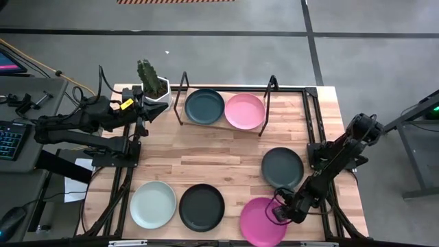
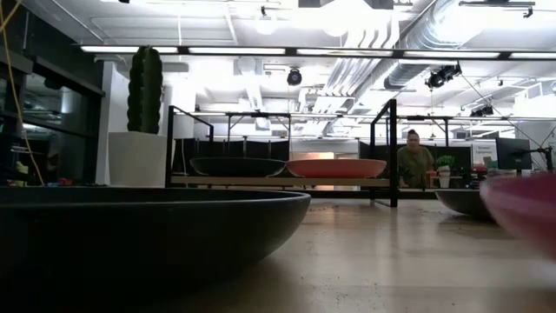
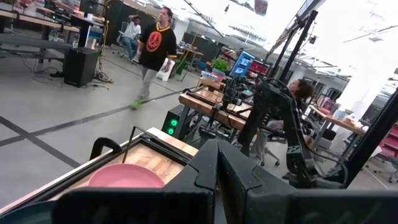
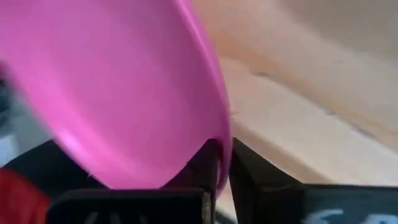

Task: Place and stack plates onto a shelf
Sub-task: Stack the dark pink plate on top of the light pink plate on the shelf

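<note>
Right hand (image 1: 287, 211) clamped on the rim of the magenta plate (image 1: 261, 221) at the desk's (image 1: 226, 147) near right edge, plate partly cut off from above. Left hand (image 1: 142, 115) closed, empty, beside the cactus pot (image 1: 153, 89). Teal plate (image 1: 204, 106) and pink plate (image 1: 245, 111) on the shelf (image 1: 224, 126); grey plate (image 1: 282, 167), mint plate (image 1: 153, 204), black plate (image 1: 202, 207) on desk.

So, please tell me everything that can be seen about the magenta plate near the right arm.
The magenta plate is round, shallow and matte, plain in colour, and looks like plastic. It is at the front edge of the table, right of the black plate and in front of the dark grey plate. The right pincer is shut on its right rim; the right wrist view shows the rim between the two fingers.
</note>
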You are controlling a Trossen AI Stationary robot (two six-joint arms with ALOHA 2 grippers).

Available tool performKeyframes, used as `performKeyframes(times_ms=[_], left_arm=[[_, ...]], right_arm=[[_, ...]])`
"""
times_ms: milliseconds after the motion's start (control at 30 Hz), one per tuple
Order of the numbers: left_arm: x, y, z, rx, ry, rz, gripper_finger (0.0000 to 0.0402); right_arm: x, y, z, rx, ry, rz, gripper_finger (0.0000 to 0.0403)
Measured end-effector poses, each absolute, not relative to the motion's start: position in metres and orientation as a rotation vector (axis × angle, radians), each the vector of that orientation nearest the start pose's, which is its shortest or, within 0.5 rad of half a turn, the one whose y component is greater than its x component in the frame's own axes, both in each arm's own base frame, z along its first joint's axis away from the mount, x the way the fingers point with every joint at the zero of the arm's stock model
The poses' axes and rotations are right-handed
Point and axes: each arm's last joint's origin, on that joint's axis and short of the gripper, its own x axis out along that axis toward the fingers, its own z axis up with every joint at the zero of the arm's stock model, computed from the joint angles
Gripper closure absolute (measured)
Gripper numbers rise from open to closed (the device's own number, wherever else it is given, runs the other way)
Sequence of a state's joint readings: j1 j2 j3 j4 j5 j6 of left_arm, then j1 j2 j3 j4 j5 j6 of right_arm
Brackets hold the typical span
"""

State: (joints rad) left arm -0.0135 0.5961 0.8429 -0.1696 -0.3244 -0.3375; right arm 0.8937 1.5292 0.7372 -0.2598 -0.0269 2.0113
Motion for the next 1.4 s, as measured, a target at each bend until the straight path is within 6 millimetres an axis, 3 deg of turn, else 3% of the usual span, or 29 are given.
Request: performKeyframes(times_ms=[133,233,500,600,733,867,1000,1133,1400], left_arm=[[0.119,0.008,0.377,-0.347,-0.13,0.297,0.0401],[0.119,0.008,0.377,-0.347,-0.13,0.297,0.0401],[0.119,0.008,0.377,-0.347,-0.13,0.298,0.0401],[0.119,0.008,0.377,-0.348,-0.13,0.299,0.0401],[0.119,0.008,0.377,-0.347,-0.131,0.299,0.0401],[0.119,0.008,0.377,-0.347,-0.131,0.299,0.0401],[0.119,0.008,0.377,-0.347,-0.13,0.299,0.0401],[0.119,0.008,0.377,-0.347,-0.131,0.299,0.0401],[0.119,0.008,0.377,-0.369,-0.136,0.297,0.0401]], right_arm=[[0.178,0.202,0.183,1.283,1.194,-0.219,0.0398],[0.187,0.182,0.208,1.302,1.03,-0.157,0.0402],[0.227,0.099,0.247,1.326,0.372,-0.377,0.0402],[0.247,0.068,0.269,1.25,0.235,-0.411,0.0402],[0.256,0.029,0.319,1.057,0.284,-0.471,0.0403],[0.242,-0.012,0.366,0.858,0.408,-0.623,0.0403],[0.226,-0.055,0.396,0.724,0.52,-0.744,0.0403],[0.228,-0.092,0.408,0.627,0.636,-0.763,0.0403],[0.273,-0.15,0.398,0.394,0.863,-0.749,0.0403]])
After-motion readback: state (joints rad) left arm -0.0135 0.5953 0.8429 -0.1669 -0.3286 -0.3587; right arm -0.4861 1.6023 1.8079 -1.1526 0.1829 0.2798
